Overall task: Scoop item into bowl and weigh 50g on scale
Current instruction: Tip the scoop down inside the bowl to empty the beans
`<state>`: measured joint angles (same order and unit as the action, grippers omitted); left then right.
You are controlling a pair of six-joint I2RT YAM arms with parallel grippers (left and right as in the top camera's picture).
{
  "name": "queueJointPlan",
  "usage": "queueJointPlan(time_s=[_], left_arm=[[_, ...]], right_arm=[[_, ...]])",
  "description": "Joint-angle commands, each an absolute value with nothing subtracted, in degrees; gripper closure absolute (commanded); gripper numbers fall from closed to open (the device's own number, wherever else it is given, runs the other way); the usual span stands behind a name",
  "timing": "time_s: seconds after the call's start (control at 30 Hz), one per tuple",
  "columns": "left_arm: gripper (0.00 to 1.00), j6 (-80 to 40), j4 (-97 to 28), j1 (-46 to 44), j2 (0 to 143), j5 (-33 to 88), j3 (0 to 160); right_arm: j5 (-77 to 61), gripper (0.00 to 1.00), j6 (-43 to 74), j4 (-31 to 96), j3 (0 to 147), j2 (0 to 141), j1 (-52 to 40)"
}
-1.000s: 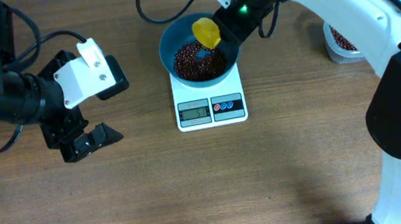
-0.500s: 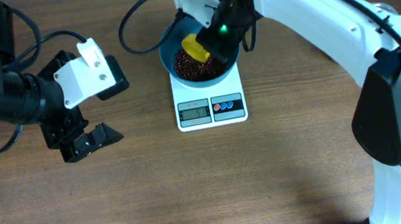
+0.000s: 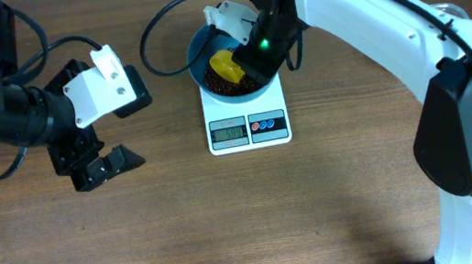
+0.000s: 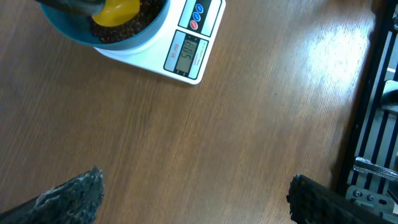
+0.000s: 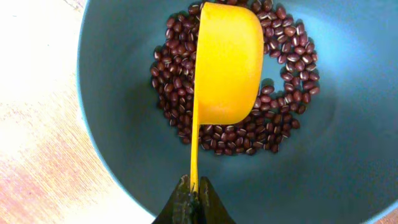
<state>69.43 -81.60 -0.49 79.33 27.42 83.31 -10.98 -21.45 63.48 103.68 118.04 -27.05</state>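
The blue bowl stands on the white scale, with a pile of reddish-brown beans in its bottom. My right gripper is shut on the thin handle of a yellow scoop, held turned on its side over the beans inside the bowl. The scoop shows in the overhead view and the left wrist view. The scale's display is lit, its digits too blurred to read. My left gripper is open and empty above bare table, left of the scale.
The right arm reaches over the bowl from the right and hides what lies behind it at the far right. A black frame runs along the table's edge in the left wrist view.
The right gripper has carried the scoop a little leftward and down into the bowl, over the beans. The left arm has not moved.
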Motion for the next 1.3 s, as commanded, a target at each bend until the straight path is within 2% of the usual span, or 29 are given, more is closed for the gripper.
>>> queueJointPlan(time_s=[0.0,0.17,0.3,0.47,0.6,0.73,1.07,1.27], left_arm=[[0.01,70.3,-81.7,-0.1,79.1,27.6,83.1],[0.01,70.3,-81.7,-0.1,79.1,27.6,83.1],[0.01,70.3,-81.7,-0.1,79.1,27.6,83.1],[0.01,70.3,-81.7,-0.1,79.1,27.6,83.1],[0.01,70.3,-81.7,-0.1,79.1,27.6,83.1],[0.01,70.3,-81.7,-0.1,79.1,27.6,83.1],[0.01,70.3,-81.7,-0.1,79.1,27.6,83.1],[0.01,70.3,-81.7,-0.1,79.1,27.6,83.1]], right_arm=[[-14.2,0.96,-21.9,64.8,105.4,118.0,-27.3],[-17.6,0.96,-21.9,66.2,105.5,118.0,-26.9],[-28.4,0.96,-21.9,66.7,105.5,118.0,-22.9],[-30.1,0.96,-19.0,66.2,105.5,118.0,-18.8],[-38.9,0.96,-19.0,66.0,105.5,118.0,-14.5],[-41.0,0.96,-19.0,66.0,105.5,118.0,-11.9],[-34.4,0.96,-19.1,64.8,105.4,118.0,-12.1],[-17.0,0.96,-19.3,62.2,105.4,118.1,-18.2]])
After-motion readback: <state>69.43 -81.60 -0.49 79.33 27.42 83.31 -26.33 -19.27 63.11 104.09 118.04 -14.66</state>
